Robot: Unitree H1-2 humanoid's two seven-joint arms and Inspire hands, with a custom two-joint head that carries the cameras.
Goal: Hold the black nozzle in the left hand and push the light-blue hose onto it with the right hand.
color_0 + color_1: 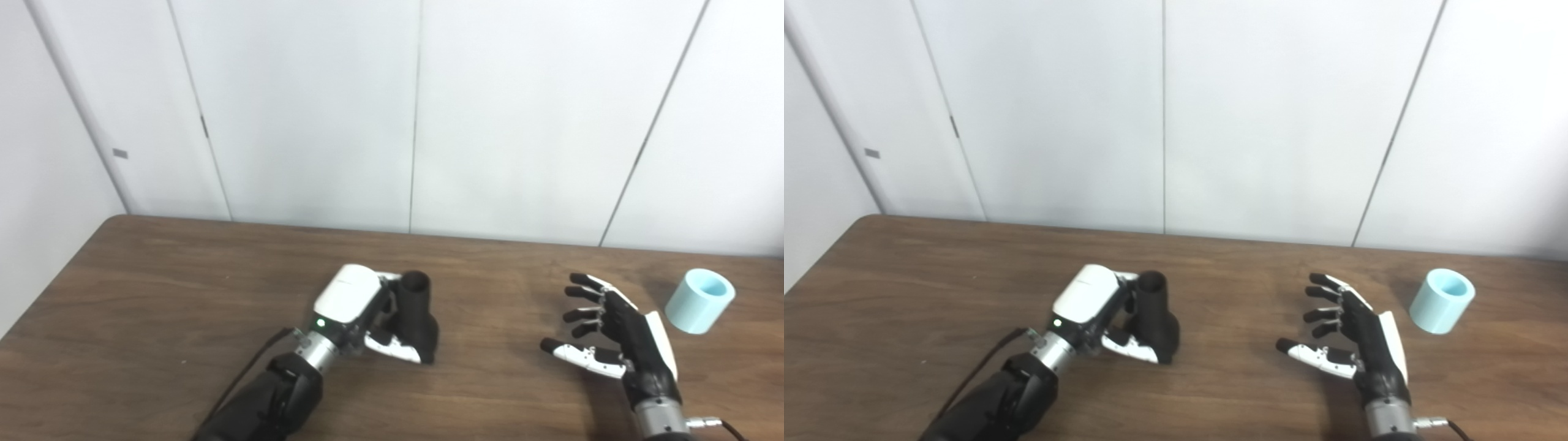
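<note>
The light-blue hose [700, 301] stood upright on the table [153, 294], apart from the empty, spread right hand [612, 334], on its far side from the black nozzle [416, 315], which the left hand [361, 312] gripped upright.

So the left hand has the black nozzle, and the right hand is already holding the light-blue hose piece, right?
Not quite. The left hand does grip the black nozzle, but the right hand is open and holds nothing. The left eye view shows the light-blue hose standing apart on the table.

Lab-like room, bare white wall panels [306, 110], brown wooden table [153, 294]
</note>
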